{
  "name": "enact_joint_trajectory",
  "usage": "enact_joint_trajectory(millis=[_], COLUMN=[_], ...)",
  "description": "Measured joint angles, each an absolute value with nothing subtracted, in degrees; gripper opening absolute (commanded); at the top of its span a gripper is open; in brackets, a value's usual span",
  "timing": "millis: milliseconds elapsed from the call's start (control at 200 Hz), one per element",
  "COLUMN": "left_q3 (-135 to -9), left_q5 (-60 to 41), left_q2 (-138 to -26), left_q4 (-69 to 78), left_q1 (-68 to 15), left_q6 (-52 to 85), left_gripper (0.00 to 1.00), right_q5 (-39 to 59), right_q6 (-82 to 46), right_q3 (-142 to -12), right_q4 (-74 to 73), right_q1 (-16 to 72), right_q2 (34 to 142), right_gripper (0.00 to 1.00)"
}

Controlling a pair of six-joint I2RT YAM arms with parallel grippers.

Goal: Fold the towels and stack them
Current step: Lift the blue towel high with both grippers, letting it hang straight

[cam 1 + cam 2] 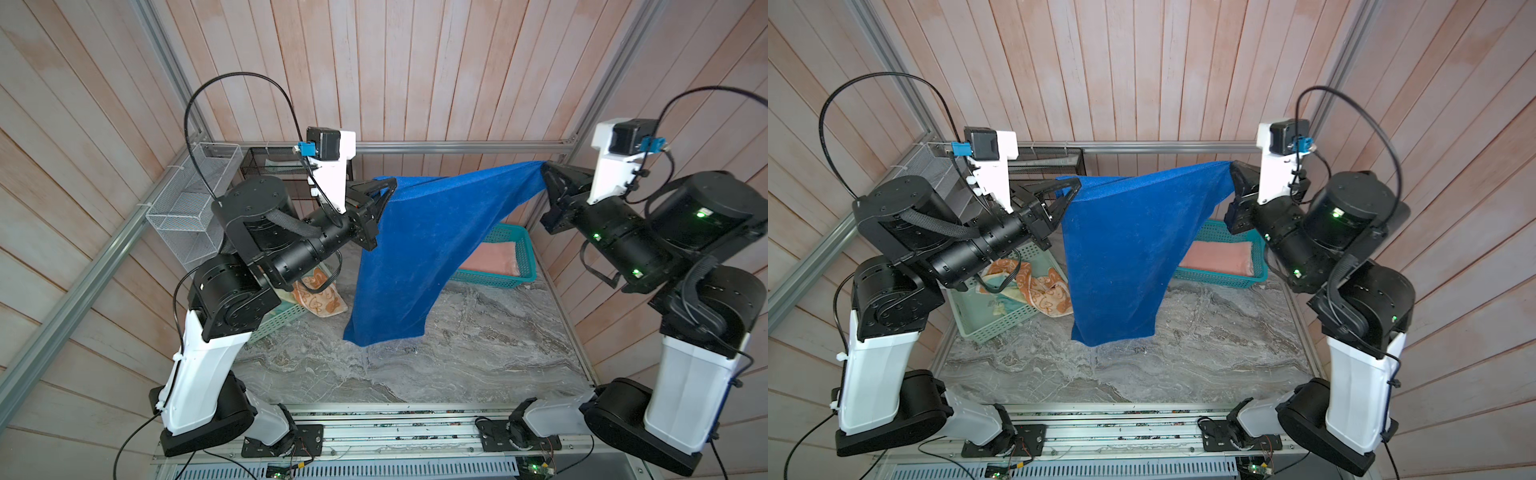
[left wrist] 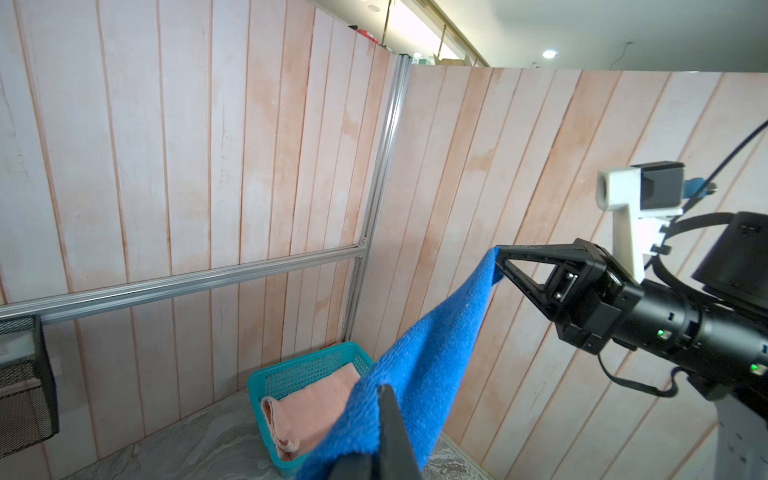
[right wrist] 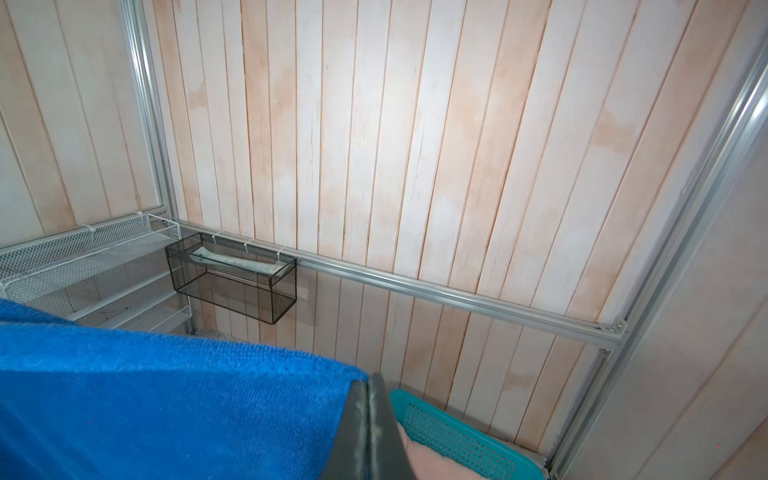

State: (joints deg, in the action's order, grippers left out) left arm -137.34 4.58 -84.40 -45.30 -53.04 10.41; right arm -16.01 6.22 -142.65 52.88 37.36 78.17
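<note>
The royal blue towel [image 1: 424, 249] [image 1: 1121, 249] hangs stretched in the air above the table, held by its two upper corners. My left gripper [image 1: 390, 183] [image 1: 1077, 183] [image 2: 384, 390] is shut on one corner. My right gripper [image 1: 544, 166] [image 1: 1232, 165] [image 3: 368, 380] is shut on the other. The towel's lowest corner hangs close to the tabletop. A folded salmon-pink towel [image 1: 490, 259] [image 2: 316, 399] lies in the teal basket [image 1: 521, 257] [image 2: 299, 365] at the back right. The orange-and-cream towel [image 1: 318, 293] [image 1: 1046, 291] drapes crumpled over the mint-green basket [image 1: 1000, 320] on the left.
The grey marble tabletop [image 1: 457, 332] lies below the towel. A white wire basket [image 1: 195, 208] and a black mesh basket [image 3: 232, 278] are mounted on the back-left rails. Plank walls and aluminium frame rails close in the sides and the back.
</note>
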Motion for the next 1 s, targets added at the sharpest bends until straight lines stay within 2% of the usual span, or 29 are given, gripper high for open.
enact_joint_trajectory(millis=[205, 390, 465, 585, 655, 805, 1000], left_q3=[-139.52, -144.86, -147.06, -148.18, -148.18, -145.16, -138.63], left_q5=[5.58, 10.85, 10.94, 8.34, 5.76, -4.16, -13.1], left_q2=[-85.19, -88.82, -91.07, -94.65, -97.01, -102.1, -109.8], left_q4=[-45.19, -45.21, -45.25, -45.25, -45.23, -42.92, -38.02], left_q1=[-54.48, -54.13, -51.27, -41.98, -37.19, -27.86, -17.61], left_q6=[8.03, 3.09, 2.39, 3.05, 4.32, 8.21, 11.94], left_gripper=[0.0, 0.0, 0.0, 0.0, 0.0, 0.0, 0.0], right_q5=[-16.56, -20.14, -22.87, -24.29, -20.4, -3.75, 9.17], right_q6=[9.17, 12.34, 14.37, 17.1, 16.71, 11.18, 6.83], right_q3=[-143.04, -143.04, -143.11, -144.86, -146.06, -145.95, -145.47], right_q4=[52.18, 50.13, 48.31, 45.21, 44.01, 42.3, 39.75], right_q1=[37.8, 37.8, 37.78, 36.38, 32.12, 20.51, 16.53], right_q2=[76.42, 79.37, 81.87, 87.53, 91.26, 99.29, 111.33], right_gripper=[0.0, 0.0, 0.0, 0.0, 0.0, 0.0, 0.0])
